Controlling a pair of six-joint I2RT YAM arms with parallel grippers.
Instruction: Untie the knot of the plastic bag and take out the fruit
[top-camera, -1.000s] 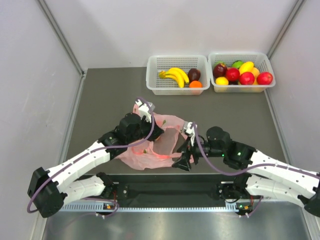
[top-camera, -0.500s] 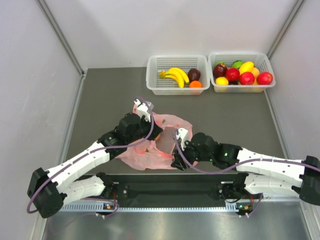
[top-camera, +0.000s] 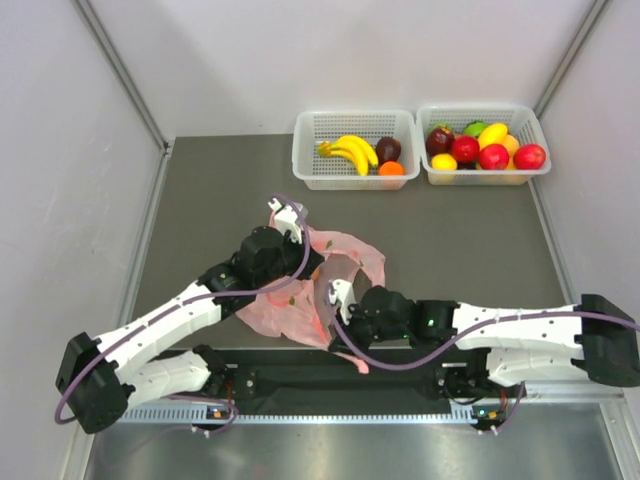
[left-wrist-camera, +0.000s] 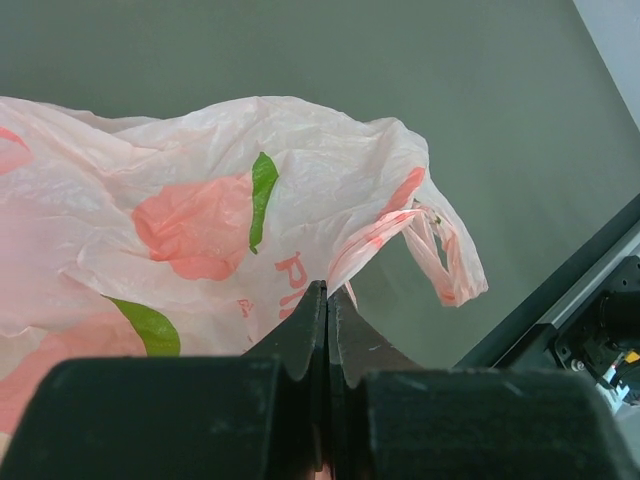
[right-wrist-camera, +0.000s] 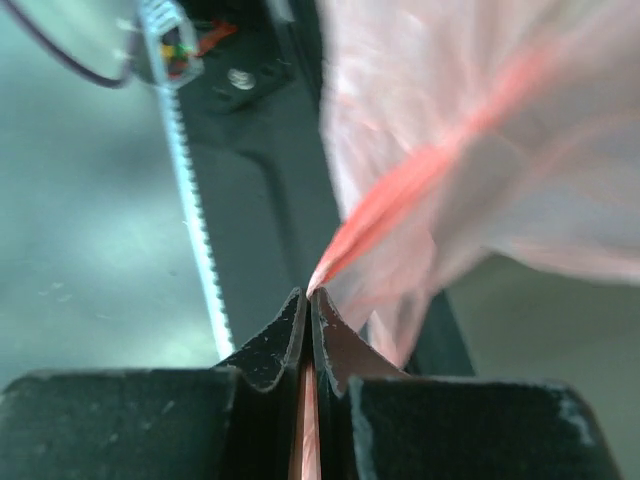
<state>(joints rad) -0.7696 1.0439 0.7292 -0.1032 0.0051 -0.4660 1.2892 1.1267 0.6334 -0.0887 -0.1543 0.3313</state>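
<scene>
Grey table (top-camera: 220, 190), near edge: left gripper (left-wrist-camera: 327, 295) clamped on the plastic bag (left-wrist-camera: 200, 170), right gripper (right-wrist-camera: 305, 297) pinching its handle (right-wrist-camera: 400, 195), so pull smoothly.

The plastic bag (top-camera: 350, 248) lies crumpled on the dark surface (top-camera: 220, 190), spread between the two claws. The left claw (top-camera: 306, 266) sits over its middle. The right claw (top-camera: 338, 332) is at its near edge, where a pink strip trails past it. Well beyond both claws stand two white baskets, the left basket (top-camera: 355, 114) holding bananas (top-camera: 350, 150) and the right basket (top-camera: 480, 107) holding piled fruits (top-camera: 480, 145).
</scene>
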